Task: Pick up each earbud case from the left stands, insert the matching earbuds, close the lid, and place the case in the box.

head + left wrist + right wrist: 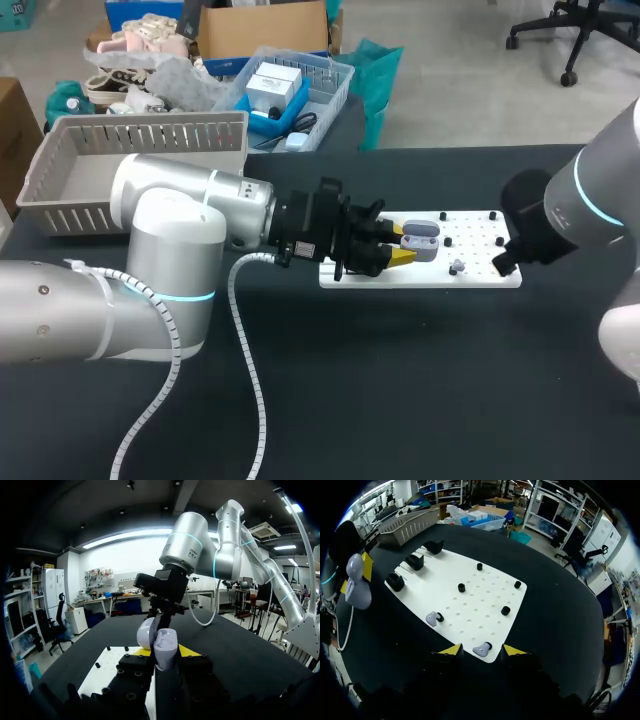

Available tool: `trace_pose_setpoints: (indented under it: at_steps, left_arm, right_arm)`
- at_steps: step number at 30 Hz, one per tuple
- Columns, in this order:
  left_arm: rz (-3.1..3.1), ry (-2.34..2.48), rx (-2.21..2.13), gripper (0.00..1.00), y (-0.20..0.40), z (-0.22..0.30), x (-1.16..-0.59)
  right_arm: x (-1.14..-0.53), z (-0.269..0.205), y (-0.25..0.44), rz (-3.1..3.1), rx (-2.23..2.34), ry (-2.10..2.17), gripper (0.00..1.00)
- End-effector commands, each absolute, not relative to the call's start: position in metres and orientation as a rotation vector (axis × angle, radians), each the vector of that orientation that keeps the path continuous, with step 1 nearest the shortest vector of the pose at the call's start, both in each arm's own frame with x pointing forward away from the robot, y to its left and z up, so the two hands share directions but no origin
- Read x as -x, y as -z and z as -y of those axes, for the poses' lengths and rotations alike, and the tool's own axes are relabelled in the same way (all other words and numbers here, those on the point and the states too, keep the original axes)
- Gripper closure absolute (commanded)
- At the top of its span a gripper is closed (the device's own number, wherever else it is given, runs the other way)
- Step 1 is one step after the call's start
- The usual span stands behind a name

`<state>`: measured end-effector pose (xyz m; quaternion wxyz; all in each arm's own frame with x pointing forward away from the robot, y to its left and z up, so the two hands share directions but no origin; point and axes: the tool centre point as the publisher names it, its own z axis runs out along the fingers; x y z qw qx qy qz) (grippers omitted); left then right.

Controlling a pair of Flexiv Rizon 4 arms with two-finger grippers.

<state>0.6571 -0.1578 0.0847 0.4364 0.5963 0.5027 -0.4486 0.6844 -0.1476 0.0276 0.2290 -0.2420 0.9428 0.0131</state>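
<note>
My left gripper [398,246] [165,651] is shut on an open lavender earbud case [421,240] [161,642], held just above the left part of the white board [480,278] [470,605]. My right gripper [482,651] stands open at the board's right edge, with a lavender earbud [481,650] lying loose between its fingers. In the head view that gripper [507,260] is mostly hidden under its wrist. A second earbud [432,618] [455,267] lies on the board nearer the case. The case [356,582] also shows beside the board in the right wrist view.
Three empty black stands [395,581] line the board's left end, and several black pegs [461,587] dot its middle. A grey slatted basket [140,160] [410,524] sits at the table's back left. My left arm's cable [245,350] trails over the dark table.
</note>
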Motion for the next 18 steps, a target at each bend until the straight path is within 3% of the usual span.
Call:
trace_pose_setpoints:
  at_steps: [1,18]
  left_arm:
    - [-1.251,1.113,-1.482,1.0,-0.0846,0.1574,-0.656]
    - [-1.251,1.113,-1.482,1.0,-0.0846,0.1574,-0.656]
  right_arm:
    - [-0.6884,0.1461,-0.0222,-2.571,0.608,0.152,0.52]
    - [-0.6889,0.1489,-0.0165,-2.587,0.609,0.192,0.59]
